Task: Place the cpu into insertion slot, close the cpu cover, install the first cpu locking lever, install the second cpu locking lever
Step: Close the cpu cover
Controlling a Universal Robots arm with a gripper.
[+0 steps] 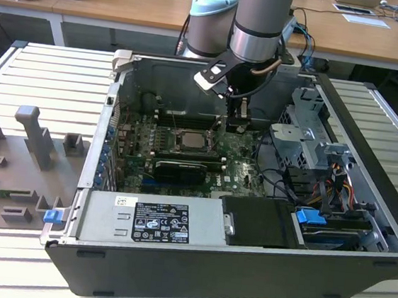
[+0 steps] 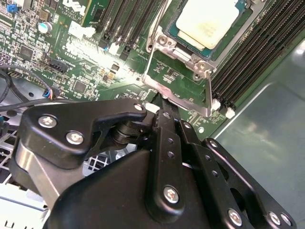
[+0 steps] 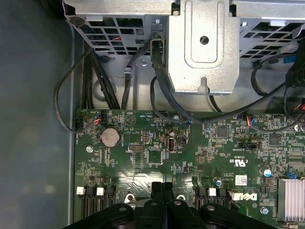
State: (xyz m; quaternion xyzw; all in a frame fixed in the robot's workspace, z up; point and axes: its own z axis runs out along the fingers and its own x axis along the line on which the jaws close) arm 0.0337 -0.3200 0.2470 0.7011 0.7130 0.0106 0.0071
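Showing pale beige square top, cpu (image 2: pixel 208 20) framed by silver cpu cover (image 2: pixel 165 44).

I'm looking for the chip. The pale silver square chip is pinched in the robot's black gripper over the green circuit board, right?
Not quite. The pale silver square chip is not pinched in the black gripper; it sits in the silver-rimmed square socket on the green circuit board, as the second wrist view shows.
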